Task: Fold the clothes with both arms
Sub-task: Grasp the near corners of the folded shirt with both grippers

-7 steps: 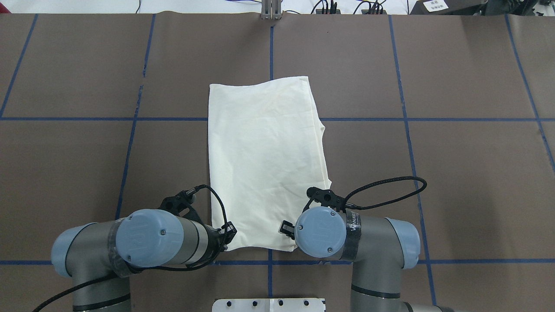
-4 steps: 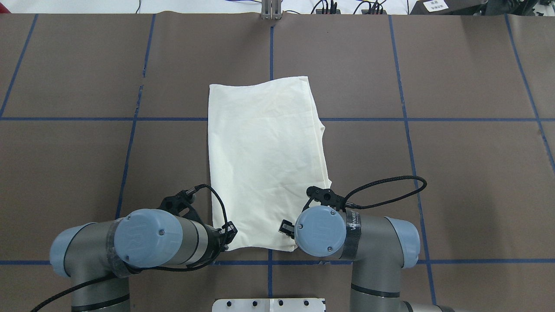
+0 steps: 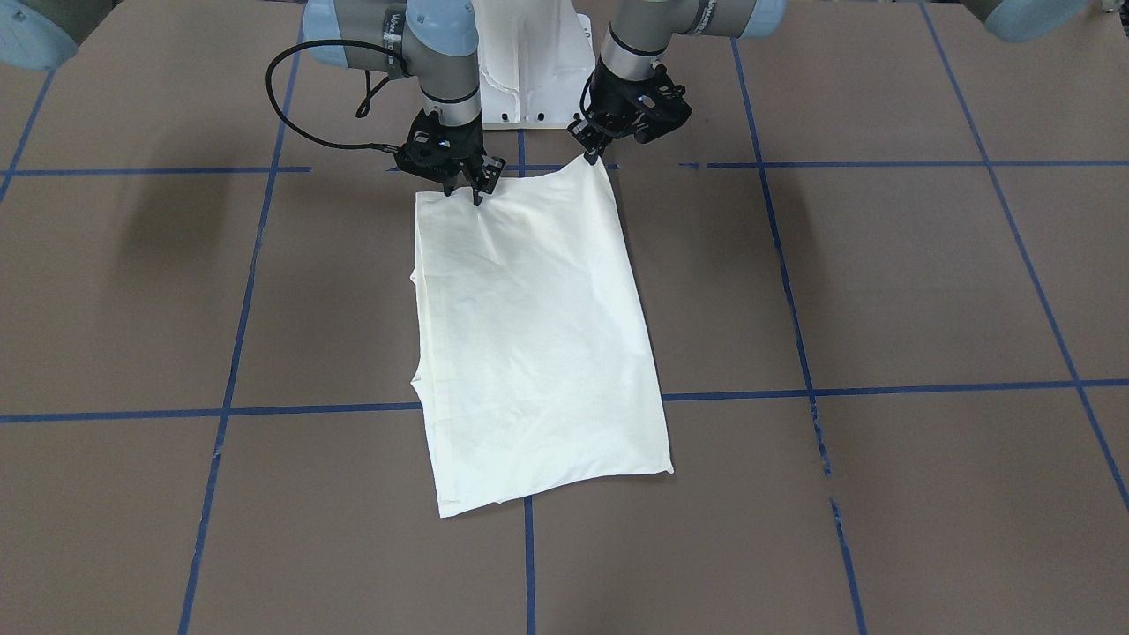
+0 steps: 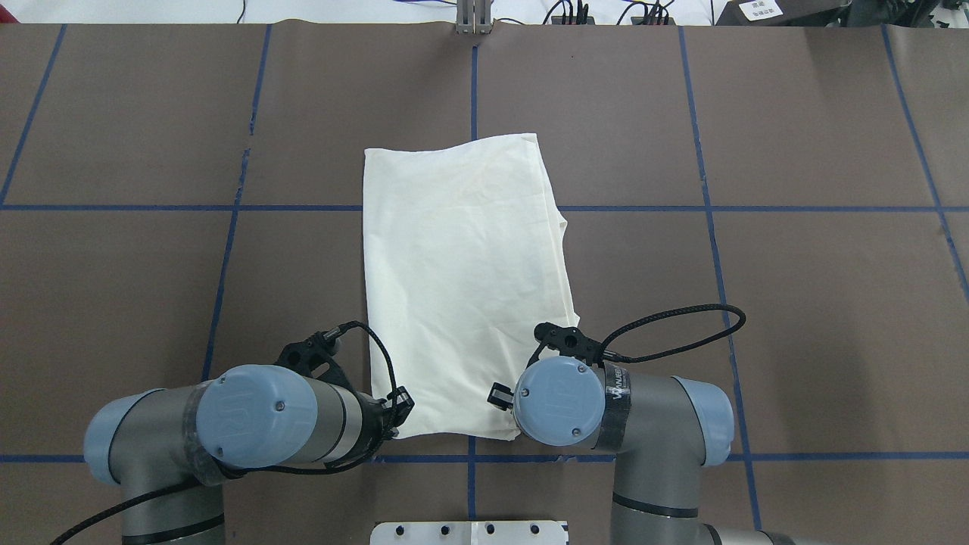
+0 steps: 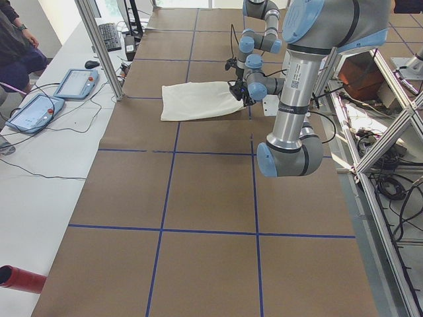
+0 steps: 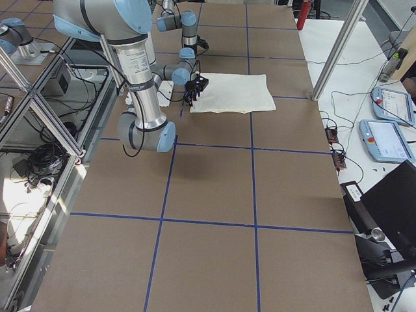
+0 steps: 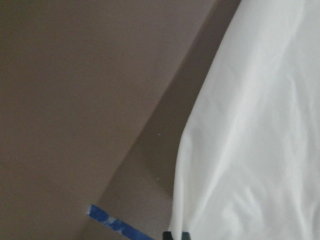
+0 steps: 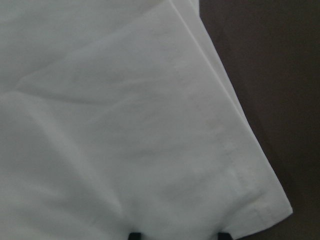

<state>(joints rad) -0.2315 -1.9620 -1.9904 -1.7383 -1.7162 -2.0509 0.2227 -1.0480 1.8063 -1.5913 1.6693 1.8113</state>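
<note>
Lying flat mid-table on brown matte cover (image 4: 795, 136) w/ blue tape grid, pale cream folded T-shirt (image 4: 462, 280) shows plain side up, long axis running away from robot. Black two-finger left gripper (image 3: 589, 153) is pinched closed on its near-left corner, which is lifted slightly. Black two-finger right gripper (image 3: 465, 191) stands by near-right corner, jaws apart, holding nothing; tips prob. touch the cloth.
</note>
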